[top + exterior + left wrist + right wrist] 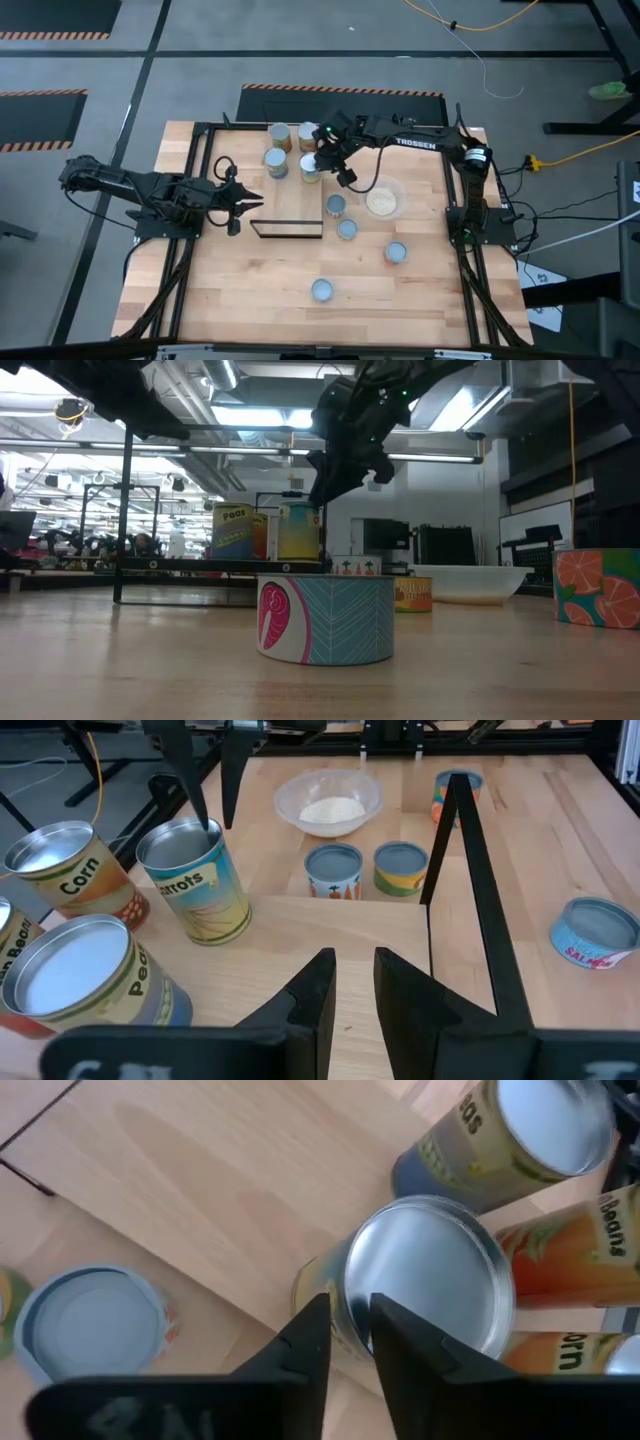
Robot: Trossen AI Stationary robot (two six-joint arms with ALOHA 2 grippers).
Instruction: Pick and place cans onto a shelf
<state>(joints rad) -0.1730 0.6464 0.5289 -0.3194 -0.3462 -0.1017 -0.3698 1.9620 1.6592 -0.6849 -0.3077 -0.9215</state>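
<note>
Cans stand in two groups on a wooden tabletop seen from above. Four tall cans sit together on the light-wood shelf, a board edged with a thin black frame at the far middle of the tabletop: a corn can, a beans can, a peas can and a carrots can. The right pincer hangs directly over the carrots can, its dark fingers close together with only a narrow gap, and they grip nothing; the can's silver top fills the space just past them in the right wrist view. The left pincer waits over the left end of the shelf, fingers slightly apart and empty, pointing toward the cans. Off the shelf, four short tins remain on the tabletop: two just beside the shelf's near right corner, one farther right, and a salmon tin alone near the front. A clear bowl with pale contents sits just right of the first short tin.
</note>
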